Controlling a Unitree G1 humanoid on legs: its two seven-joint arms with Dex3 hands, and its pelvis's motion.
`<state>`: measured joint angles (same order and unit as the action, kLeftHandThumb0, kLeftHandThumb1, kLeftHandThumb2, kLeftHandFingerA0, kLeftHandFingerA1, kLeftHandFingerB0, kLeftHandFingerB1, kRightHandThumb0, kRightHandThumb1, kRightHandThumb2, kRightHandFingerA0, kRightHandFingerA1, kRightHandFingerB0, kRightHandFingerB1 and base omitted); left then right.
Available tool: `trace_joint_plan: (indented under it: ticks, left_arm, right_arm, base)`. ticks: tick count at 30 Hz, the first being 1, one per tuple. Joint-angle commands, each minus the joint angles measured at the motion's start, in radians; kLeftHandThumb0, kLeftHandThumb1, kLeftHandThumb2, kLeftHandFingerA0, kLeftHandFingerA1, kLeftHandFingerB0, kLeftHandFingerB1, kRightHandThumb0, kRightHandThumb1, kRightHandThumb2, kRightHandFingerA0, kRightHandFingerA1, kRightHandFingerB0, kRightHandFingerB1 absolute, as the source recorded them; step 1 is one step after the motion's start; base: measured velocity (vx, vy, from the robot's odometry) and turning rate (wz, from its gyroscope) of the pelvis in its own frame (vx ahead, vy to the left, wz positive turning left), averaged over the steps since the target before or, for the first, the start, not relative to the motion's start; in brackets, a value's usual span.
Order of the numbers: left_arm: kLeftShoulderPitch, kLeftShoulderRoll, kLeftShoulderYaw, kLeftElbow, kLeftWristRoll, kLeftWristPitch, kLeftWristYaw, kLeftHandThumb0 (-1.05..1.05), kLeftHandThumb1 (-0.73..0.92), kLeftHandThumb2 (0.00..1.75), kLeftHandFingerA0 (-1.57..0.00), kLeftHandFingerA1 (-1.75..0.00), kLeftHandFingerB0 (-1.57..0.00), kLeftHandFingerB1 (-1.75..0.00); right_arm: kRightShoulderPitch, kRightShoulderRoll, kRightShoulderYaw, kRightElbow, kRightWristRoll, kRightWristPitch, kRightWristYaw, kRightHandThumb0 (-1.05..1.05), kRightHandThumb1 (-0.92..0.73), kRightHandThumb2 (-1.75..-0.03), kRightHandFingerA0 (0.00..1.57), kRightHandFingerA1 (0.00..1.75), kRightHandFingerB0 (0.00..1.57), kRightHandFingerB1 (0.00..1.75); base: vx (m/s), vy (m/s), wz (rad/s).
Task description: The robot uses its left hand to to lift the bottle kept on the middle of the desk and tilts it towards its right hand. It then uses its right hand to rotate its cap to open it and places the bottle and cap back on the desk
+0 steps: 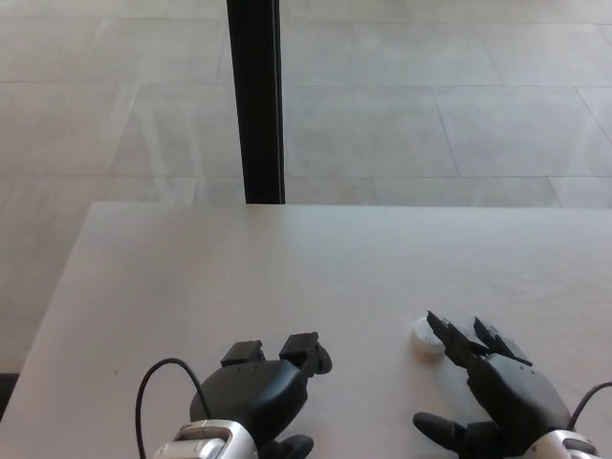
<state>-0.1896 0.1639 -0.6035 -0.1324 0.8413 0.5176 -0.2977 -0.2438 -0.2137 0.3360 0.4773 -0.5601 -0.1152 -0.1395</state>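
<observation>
Landmark: a pale wooden desk [239,268] fills the lower half of the head view; every place below is given relative to it.

Cable: a thin black cable [153,382] loops up at the desk's near left, running toward the left wrist.

Left hand: the robot's left hand [260,387] hovers low over the desk's near edge, left of centre. It holds nothing. Its two thick fingers [300,347] point away from the robot and lie side by side, with the thumb curled below. It looks parked, its part of the job apparently over.

Post: a dark vertical post [256,96] stands behind the desk's far edge, left of centre, on a tiled floor [430,96].

Bottle: no bottle appears anywhere on the desk. The task expects it to be set back there, so its whereabouts cannot be told from this view.

Cap: a small white round cap [427,334] lies flat on the desk, right of centre and toward the near edge. It rests alone, which suggests it has been put down.

Right hand: the robot's right hand [497,387] is at the desk's near right, empty, fingers spread. Its fingertips [442,328] sit just beside the cap, possibly touching its rim; the view does not settle that.
</observation>
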Motion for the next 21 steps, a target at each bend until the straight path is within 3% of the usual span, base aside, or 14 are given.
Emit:
trace_joint_plan:
  ticks: [1,2,3,5,6,7,8,9,11,12,15,16,18,21]
  left_arm:
    - [0.044,0.020,0.028,-0.035,0.061,0.141,-0.063,-0.22,0.61,0.92,-0.77,-1.56,-0.73,-1.06]
    - [0.051,0.022,0.028,-0.033,0.064,0.134,-0.046,-0.26,0.64,0.90,-0.80,-1.54,-0.77,-1.11]
    - [0.060,0.027,0.033,-0.034,0.061,0.118,-0.027,-0.26,0.65,0.87,-0.81,-1.54,-0.78,-1.11]
    - [0.064,0.028,0.033,-0.037,0.064,0.117,-0.028,-0.26,0.65,0.87,-0.81,-1.54,-0.78,-1.11]
    - [0.082,0.016,0.053,-0.035,0.053,0.102,0.017,-0.27,0.69,0.80,-0.79,-1.51,-0.72,-0.95]
    - [0.099,0.012,0.070,-0.029,0.039,0.060,0.076,-0.28,0.67,0.78,-0.82,-1.35,-0.70,-0.80]
    - [0.110,0.009,0.083,-0.028,0.028,0.035,0.107,-0.28,0.67,0.78,-0.82,-1.35,-0.70,-0.80]
    - [0.118,0.003,0.094,-0.030,0.021,0.024,0.120,-0.35,0.71,0.72,-0.74,-1.23,-0.66,-0.78]
    - [0.136,-0.021,0.137,-0.046,-0.009,0.021,0.140,-0.48,0.72,0.66,-0.69,-1.27,-0.57,-0.80]
    - [0.152,-0.056,0.209,-0.063,-0.082,0.018,0.149,-0.58,0.71,0.65,-0.77,-1.45,-0.47,-0.68]
    - [0.186,-0.088,0.290,-0.084,-0.154,-0.035,0.162,-0.61,0.70,0.65,-0.79,-1.47,-0.41,-0.60]
    - [0.200,-0.115,0.353,-0.109,-0.218,-0.049,0.166,-0.64,0.70,0.64,-0.78,-1.43,-0.35,-0.60]
    - [0.222,-0.183,0.526,-0.159,-0.379,-0.052,0.139,-0.68,0.76,0.63,-0.49,-0.95,-0.26,-0.50]
    - [0.241,-0.202,0.667,-0.197,-0.476,-0.051,0.112,-0.64,0.77,0.63,-0.48,-0.94,-0.26,-0.46]
  right_arm:
    - [0.127,-0.052,0.011,0.063,-0.089,0.232,-0.019,-0.96,-0.64,-0.77,0.00,0.00,0.00,0.00]
    - [0.132,-0.063,-0.004,0.060,-0.071,0.203,-0.026,-0.92,-0.72,-0.62,0.00,0.00,0.00,0.00]
    - [0.133,-0.073,-0.018,0.067,-0.057,0.161,-0.049,-1.05,-0.64,-0.97,0.00,0.29,0.00,0.07]
    - [0.136,-0.073,-0.018,0.068,-0.056,0.157,-0.054,-1.05,-0.64,-0.97,0.00,0.29,0.00,0.07]
    - [0.139,-0.086,-0.040,0.060,-0.037,0.121,-0.069,-1.05,-0.63,-0.95,0.00,0.23,0.00,0.05]
    - [0.141,-0.095,-0.056,0.043,-0.025,0.116,-0.061,-1.05,-0.63,-0.94,0.00,0.22,0.00,0.05]
    - [0.143,-0.100,-0.064,0.031,-0.020,0.115,-0.054,-1.05,-0.63,-0.94,0.00,0.22,0.00,0.05]
    - [0.144,-0.103,-0.071,0.022,-0.020,0.116,-0.051,-1.05,-0.63,-0.94,0.00,0.21,0.00,0.06]
    - [0.147,-0.115,-0.100,-0.012,-0.007,0.110,-0.043,-1.05,-0.64,-0.92,0.00,0.17,0.00,0.05]
    - [0.155,-0.127,-0.138,-0.053,0.017,0.083,-0.052,-1.05,-0.63,-0.90,0.00,0.13,0.00,0.03]
    - [0.173,-0.130,-0.179,-0.082,0.041,0.044,-0.053,-1.05,-0.62,-0.87,0.00,0.11,0.00,0.00]
    - [0.181,-0.137,-0.210,-0.106,0.074,0.023,-0.045,-1.05,-0.63,-0.90,0.00,0.16,0.00,0.02]
    - [0.202,-0.152,-0.288,-0.154,0.150,-0.017,-0.025,-1.05,-0.63,-0.92,0.00,0.16,0.00,0.02]
    - [0.237,-0.163,-0.376,-0.170,0.255,-0.082,0.010,-1.04,-0.62,-0.89,0.00,0.10,0.00,0.00]
  base:
    - [0.00,0.000,0.00]
    - [0.00,0.000,0.00]
    - [0.00,0.000,0.00]
    - [0.00,0.000,0.00]
    - [0.00,0.000,0.00]
    - [0.00,0.000,0.00]
    - [0.00,0.000,0.07]
    - [0.00,0.000,0.00]
    - [0.00,0.000,0.00]
    - [0.00,0.000,0.00]
    - [0.00,0.000,0.00]
    - [0.00,0.000,0.00]
    - [0.00,0.000,0.00]
    - [0.00,0.000,0.00]
